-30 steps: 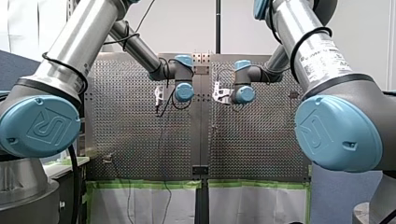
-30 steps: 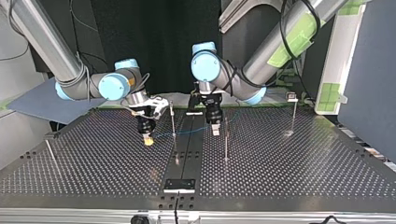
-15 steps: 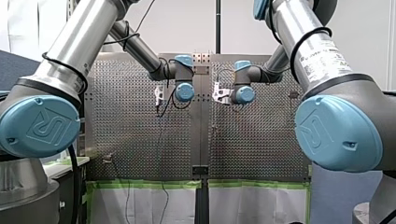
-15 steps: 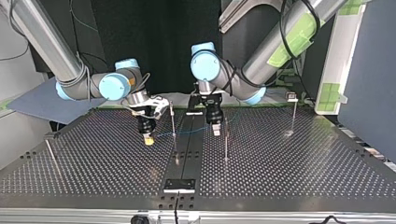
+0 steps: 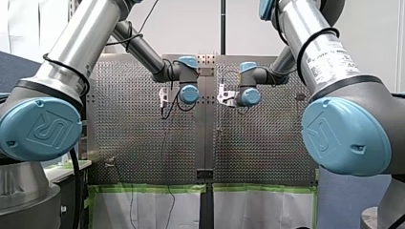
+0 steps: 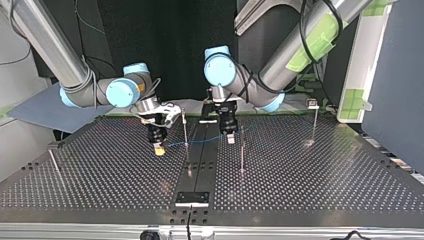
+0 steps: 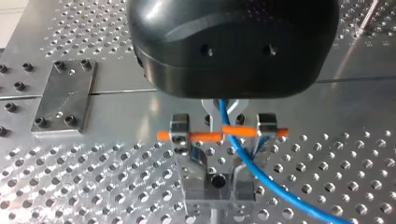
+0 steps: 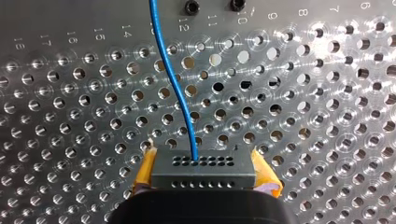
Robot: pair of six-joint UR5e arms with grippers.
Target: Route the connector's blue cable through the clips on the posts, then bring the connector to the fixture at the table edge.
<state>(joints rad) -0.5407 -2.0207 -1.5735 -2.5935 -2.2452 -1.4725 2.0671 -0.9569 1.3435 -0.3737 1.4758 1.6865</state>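
My right gripper (image 8: 205, 173) clamps 1 connector (image 8: 204, 163); my left gripper (image 7: 222, 127) seemingly straddles 1 blue cable (image 7: 247, 156), fingers (image 7: 180, 133) apart; 4 posts (image 6: 242, 152).

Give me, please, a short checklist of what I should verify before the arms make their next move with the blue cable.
1. Grip on connector: ok, clamped between the yellow pads of my right gripper.
2. Blue cable joined to connector: ok, it leaves a hole in the connector's face.
3. Cable at my left gripper: ok, the left wrist view shows it running through, crossing an orange bar.
4. Cable seated on the post between the grippers: cannot tell; the top view only shows it crossing the post.
5. Grippers apart: ok, that post stands between them.
6. Connector at fixture: not ok, not yet brought.
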